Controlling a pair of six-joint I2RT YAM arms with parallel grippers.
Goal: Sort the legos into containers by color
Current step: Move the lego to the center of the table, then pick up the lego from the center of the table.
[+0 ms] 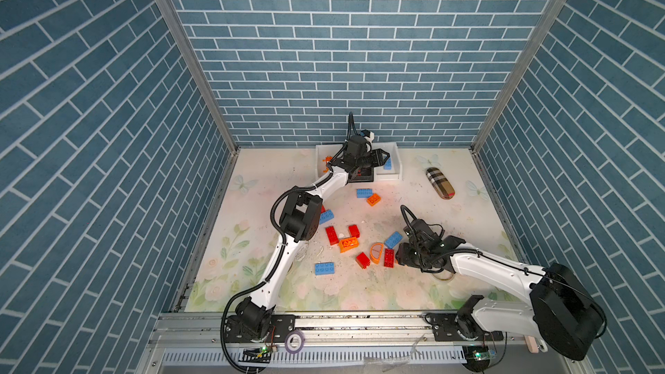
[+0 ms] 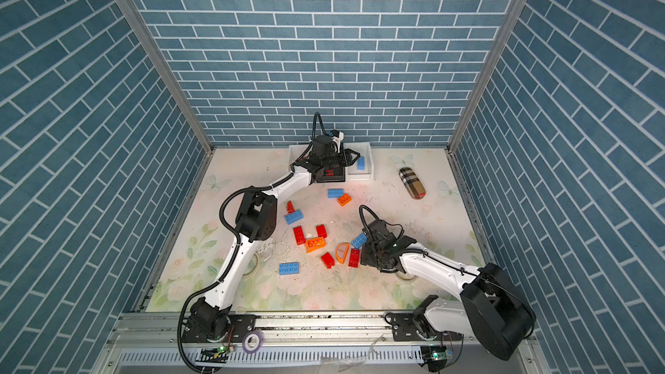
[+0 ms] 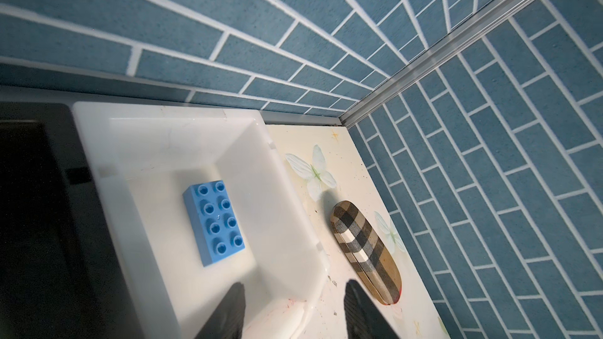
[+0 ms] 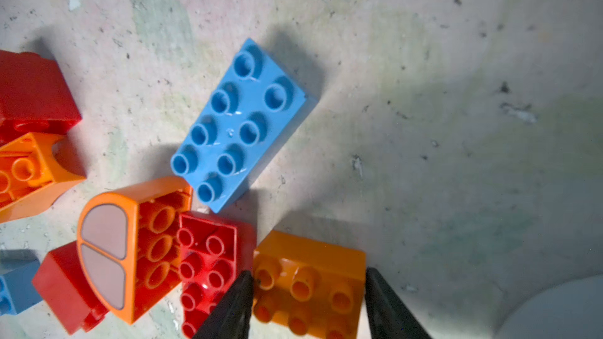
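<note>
Right gripper (image 4: 309,272) straddled orange brick (image 4: 310,291), grip uncertain; wrist view alone showed it | left gripper (image 3: 295,285) parted, empty, above white bin (image 3: 163,112) holding blue brick (image 3: 213,223)

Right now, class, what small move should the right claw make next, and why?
Probably close the right claw: its jaws flank the orange brick, which lies on the table beside a red brick, and a firm grip isn't evident yet.

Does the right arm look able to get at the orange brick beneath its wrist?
Likely yes: the right gripper has a finger on each side of the orange brick. Bare table frees one side; a red brick crowds the other.
</note>
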